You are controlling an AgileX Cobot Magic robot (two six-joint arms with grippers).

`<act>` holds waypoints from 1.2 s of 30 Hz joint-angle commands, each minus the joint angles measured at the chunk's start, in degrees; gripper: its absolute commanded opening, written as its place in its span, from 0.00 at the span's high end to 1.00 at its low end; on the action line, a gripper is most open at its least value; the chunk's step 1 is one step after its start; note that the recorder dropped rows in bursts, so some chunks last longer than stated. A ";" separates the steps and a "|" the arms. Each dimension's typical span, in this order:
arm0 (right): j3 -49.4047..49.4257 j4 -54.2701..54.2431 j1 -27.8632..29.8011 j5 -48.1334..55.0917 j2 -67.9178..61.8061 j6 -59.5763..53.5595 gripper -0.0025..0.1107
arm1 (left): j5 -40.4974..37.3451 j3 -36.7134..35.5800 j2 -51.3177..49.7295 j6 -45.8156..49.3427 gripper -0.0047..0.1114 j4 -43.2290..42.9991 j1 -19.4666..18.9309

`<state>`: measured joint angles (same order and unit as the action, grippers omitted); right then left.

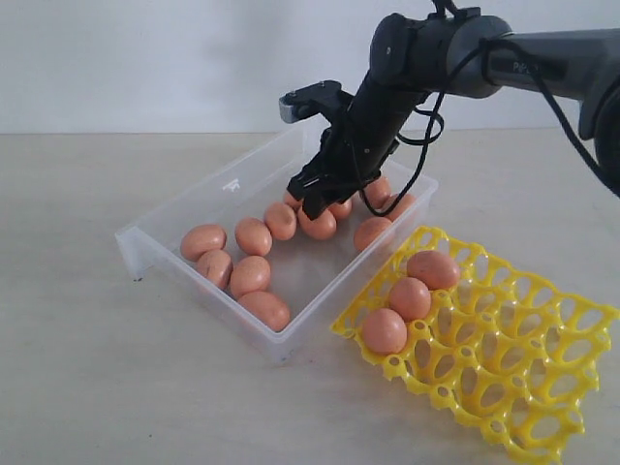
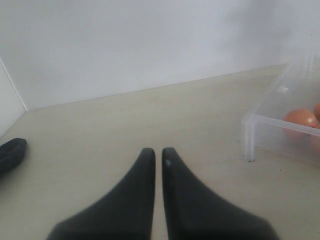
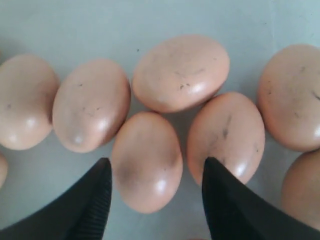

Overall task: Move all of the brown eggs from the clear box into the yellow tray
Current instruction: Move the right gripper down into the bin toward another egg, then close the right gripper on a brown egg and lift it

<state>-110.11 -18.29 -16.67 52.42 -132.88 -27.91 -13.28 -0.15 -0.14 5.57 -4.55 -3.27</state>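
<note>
Yellow tray (image 1: pixel 484 383) sits nearest on the right, three brown eggs (image 1: pixel 410 297) in cups along its left edge. Just left and farther back, the clear box (image 1: pixel 194 281) holds the rest, one cluster left, another at the far end. Over that far cluster hangs the right gripper (image 1: pixel 315 199); only its wrist view shows the fingers (image 3: pixel 85 205) spread either side of one egg (image 3: pixel 146 162). Left gripper (image 2: pixel 158 152), visible only in its own wrist view, has fingers pressed almost together above the table (image 2: pixel 125 120), well away from the box's corner
</note>
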 commanded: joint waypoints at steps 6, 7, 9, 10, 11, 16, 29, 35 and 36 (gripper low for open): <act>-0.28 -1.88 -0.01 -2.98 -2.17 -1.07 0.56 | 0.37 0.15 0.14 -0.17 0.92 0.29 0.42; -0.28 -2.33 -0.01 -2.98 -2.42 -1.07 0.56 | 0.37 0.15 0.14 -0.17 0.92 0.29 0.42; -0.28 -2.53 -0.01 -3.12 -3.20 -1.17 0.56 | 0.37 0.15 0.14 -0.17 0.92 0.29 0.42; -0.28 -2.53 -0.01 -3.25 -3.67 -1.17 0.56 | 0.37 0.15 0.14 -0.17 0.92 0.29 0.42; -0.28 -2.66 -0.01 -3.48 -3.68 -1.17 0.56 | 0.37 0.15 0.14 -0.17 0.92 0.29 0.42; -0.28 -2.66 -0.01 -5.08 -4.34 -1.17 0.60 | 0.37 0.15 0.14 -0.17 0.92 0.29 0.42; -0.28 -2.66 -0.01 -2.00 -4.21 -0.75 0.98 | 0.37 0.15 0.14 -0.17 0.92 0.29 0.42; -0.28 -2.66 0.10 -0.01 -1.97 -0.17 0.98 | 0.37 0.15 0.14 -0.17 0.92 0.29 0.42; -0.28 -2.66 0.10 -0.01 -1.18 0.26 0.98 | 0.37 0.15 0.14 -0.17 0.92 0.29 0.42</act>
<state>-110.11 -21.22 -16.67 51.66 -136.72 -28.31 -13.28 -0.15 -0.14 5.57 -4.55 -3.27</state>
